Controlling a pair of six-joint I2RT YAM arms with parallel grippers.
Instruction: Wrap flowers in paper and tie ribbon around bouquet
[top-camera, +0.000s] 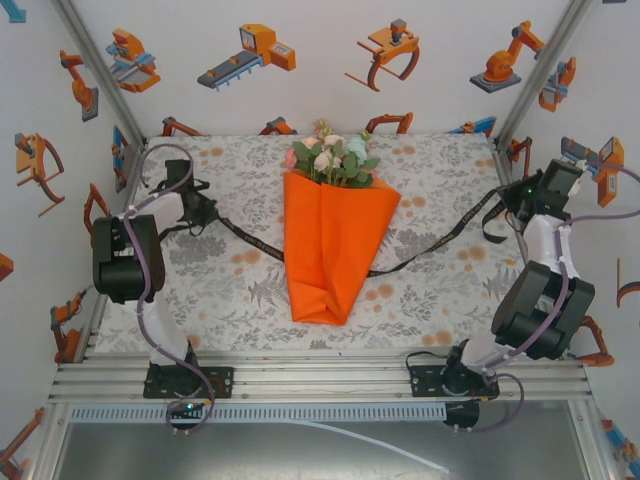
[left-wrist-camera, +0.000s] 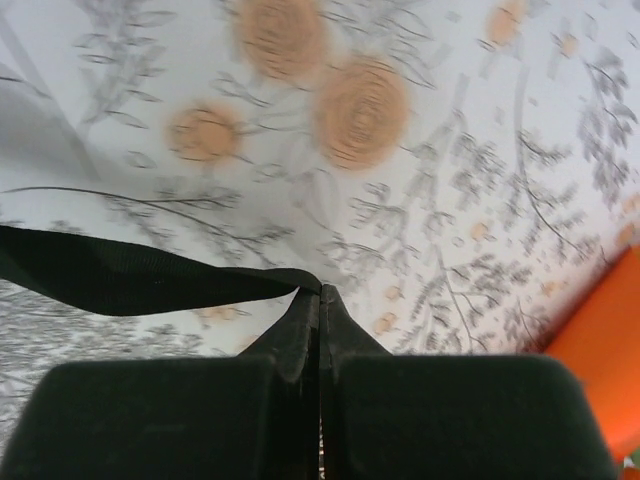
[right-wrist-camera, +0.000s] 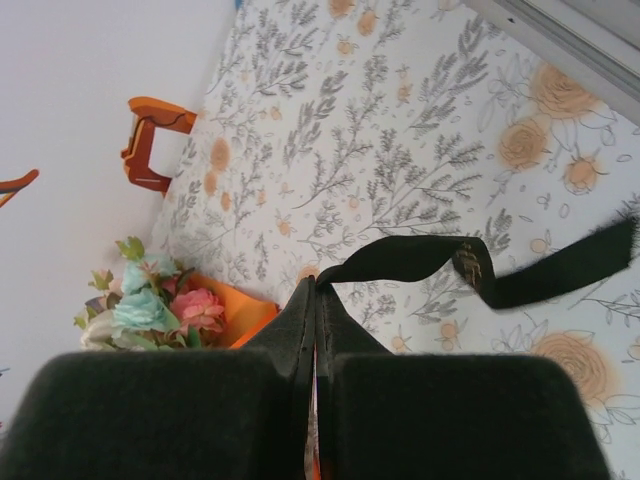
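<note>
The bouquet lies mid-table: pink, white and pale blue flowers (top-camera: 332, 158) stick out of the top of the orange paper (top-camera: 330, 250), which is folded as a cone around the stems. The black ribbon (top-camera: 440, 240) passes beneath the cone and stretches out to both sides. My left gripper (top-camera: 208, 213) is shut on its left end, and the ribbon (left-wrist-camera: 120, 275) leaves the closed tips (left-wrist-camera: 320, 290) toward the left. My right gripper (top-camera: 508, 203) is shut on the right end; the ribbon (right-wrist-camera: 420, 255) arcs away from the tips (right-wrist-camera: 316, 283), with the flowers (right-wrist-camera: 150, 310) and paper (right-wrist-camera: 245, 315) beyond.
A grey floral table cover (top-camera: 240, 290) lies under everything. White walls with orange robot stickers (top-camera: 250, 55) close the back and sides, with slanted metal posts (top-camera: 95, 60) at the corners. A metal rail (top-camera: 320, 380) carries both arm bases at the near edge.
</note>
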